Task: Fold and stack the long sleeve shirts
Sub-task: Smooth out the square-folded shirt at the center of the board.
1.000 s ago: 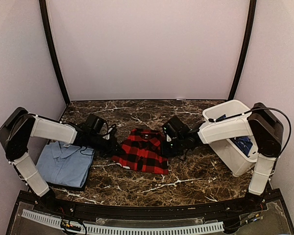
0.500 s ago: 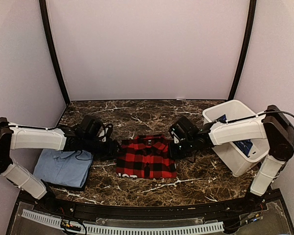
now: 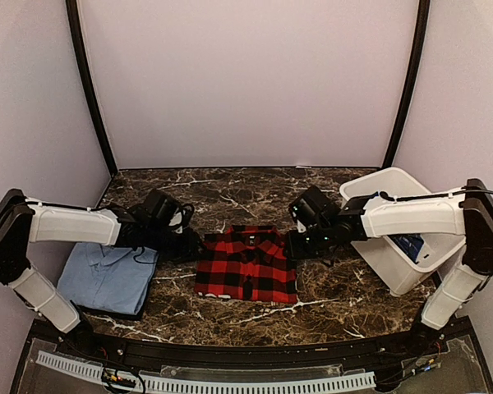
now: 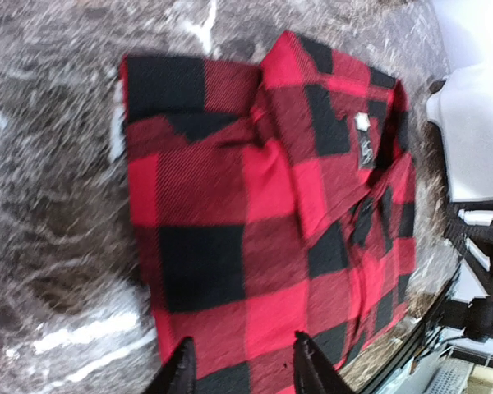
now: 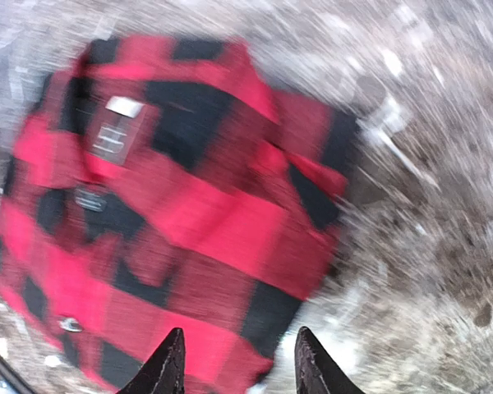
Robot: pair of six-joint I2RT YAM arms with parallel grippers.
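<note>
Three shirts by my count, jaws spread on both arms
Top view: checked flannel [image 3: 246,264] folded mid table [image 3: 329,304], light blue shirt [image 3: 107,277] at the near left corner, dark blue shirt [image 3: 409,244] in the bin [image 3: 370,190] at the right edge. Left wrist: left gripper [image 4: 245,369] empty over soft, limp flannel; I'd pinch a folded edge. Right wrist: right gripper [image 5: 237,365] empty too, view blurred

likely a lab test cell: plain enclosure walls [image 3: 246,82] around a marble-patterned table [image 3: 230,185].
</note>
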